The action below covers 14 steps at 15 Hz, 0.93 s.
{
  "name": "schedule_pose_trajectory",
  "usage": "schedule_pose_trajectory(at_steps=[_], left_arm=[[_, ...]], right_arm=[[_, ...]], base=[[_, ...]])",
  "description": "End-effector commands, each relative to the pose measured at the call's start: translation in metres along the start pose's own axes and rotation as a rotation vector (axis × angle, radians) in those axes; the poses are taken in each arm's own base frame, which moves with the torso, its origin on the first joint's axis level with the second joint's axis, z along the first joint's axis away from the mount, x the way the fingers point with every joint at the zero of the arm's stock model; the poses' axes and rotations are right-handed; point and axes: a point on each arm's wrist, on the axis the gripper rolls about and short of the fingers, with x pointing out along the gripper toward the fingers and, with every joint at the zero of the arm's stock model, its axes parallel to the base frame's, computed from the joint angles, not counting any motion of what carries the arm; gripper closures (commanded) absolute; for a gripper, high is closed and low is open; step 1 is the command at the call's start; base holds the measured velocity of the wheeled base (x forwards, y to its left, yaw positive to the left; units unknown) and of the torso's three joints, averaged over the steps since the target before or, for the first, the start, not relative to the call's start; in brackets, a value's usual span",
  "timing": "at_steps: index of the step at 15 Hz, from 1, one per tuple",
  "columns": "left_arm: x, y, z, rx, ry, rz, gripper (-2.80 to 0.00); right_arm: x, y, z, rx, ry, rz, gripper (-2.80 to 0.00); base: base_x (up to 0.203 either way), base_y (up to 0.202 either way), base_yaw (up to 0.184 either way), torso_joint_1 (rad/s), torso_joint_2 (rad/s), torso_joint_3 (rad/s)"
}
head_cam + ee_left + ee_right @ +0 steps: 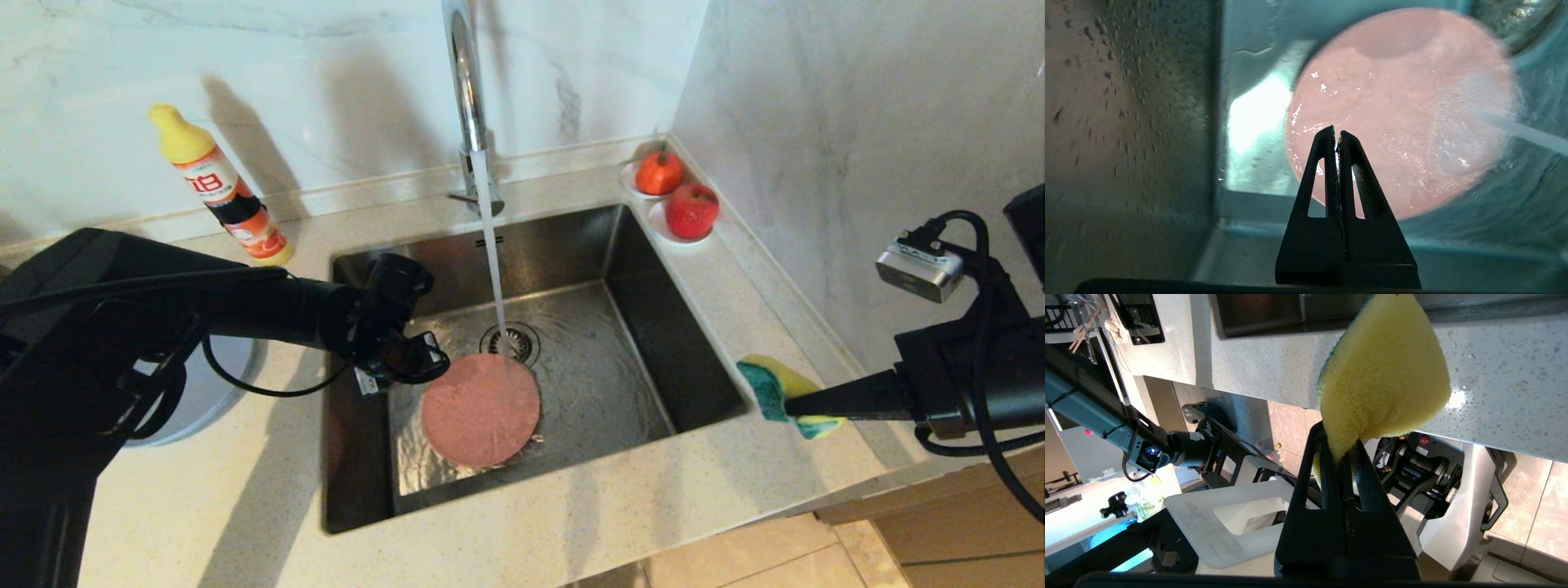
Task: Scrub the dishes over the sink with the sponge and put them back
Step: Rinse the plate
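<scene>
A pink plate (480, 408) lies in the steel sink (637, 269), and water from the tap (463, 82) runs onto its far edge by the drain (522, 336). My left gripper (439, 366) hangs just above the plate's left rim, shut and holding nothing. In the left wrist view the plate (1412, 102) shows face-on beyond the shut left gripper (1337, 132). My right gripper (788, 404) hovers over the counter right of the sink, shut on the yellow and green sponge (771, 382). The right wrist view shows the sponge (1384, 375) pinched in that gripper (1339, 443). A pale plate (208, 384) on the left counter is partly hidden by my left arm.
An orange detergent bottle (220, 192) stands at the back left of the counter. Two red fruits (692, 210) on small white saucers sit in the back right corner. A marble wall (857, 122) rises close on the right. The counter's front edge (571, 555) drops to a tiled floor.
</scene>
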Motion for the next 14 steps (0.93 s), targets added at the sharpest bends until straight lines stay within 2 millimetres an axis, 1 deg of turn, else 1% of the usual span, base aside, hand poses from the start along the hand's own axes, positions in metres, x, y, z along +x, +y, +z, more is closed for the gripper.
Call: schedule_pose_trajectory(at_steps=[1, 3, 7, 10, 14], left_arm=[[-0.027, -0.008, 0.003, 0.002, -0.034, -0.039, 0.0], [-0.038, -0.01, 0.003, 0.007, -0.051, -0.048, 0.0], [-0.062, -0.005, 0.007, 0.002, -0.08, -0.062, 0.0], [-0.081, -0.002, 0.012, -0.002, -0.118, -0.064, 0.0], [-0.099, 0.003, 0.014, -0.009, -0.15, -0.065, 0.0]], right_arm=[[0.001, 0.0, 0.0, 0.004, 0.005, 0.003, 0.0], [0.002, -0.002, 0.0, 0.008, 0.011, 0.003, 0.0], [-0.001, 0.0, -0.001, 0.0, 0.003, 0.005, 0.0], [0.001, -0.002, -0.002, 0.007, 0.011, 0.002, 0.0], [0.003, -0.003, -0.003, 0.012, 0.018, -0.001, 0.0]], base=[[0.0, 0.0, 0.0, 0.0, 0.0, 0.0], [0.0, 0.0, 0.0, 0.0, 0.0, 0.0], [0.0, 0.0, 0.0, 0.0, 0.0, 0.0], [0.0, 0.0, 0.0, 0.0, 0.0, 0.0], [0.0, 0.0, 0.0, 0.0, 0.0, 0.0]])
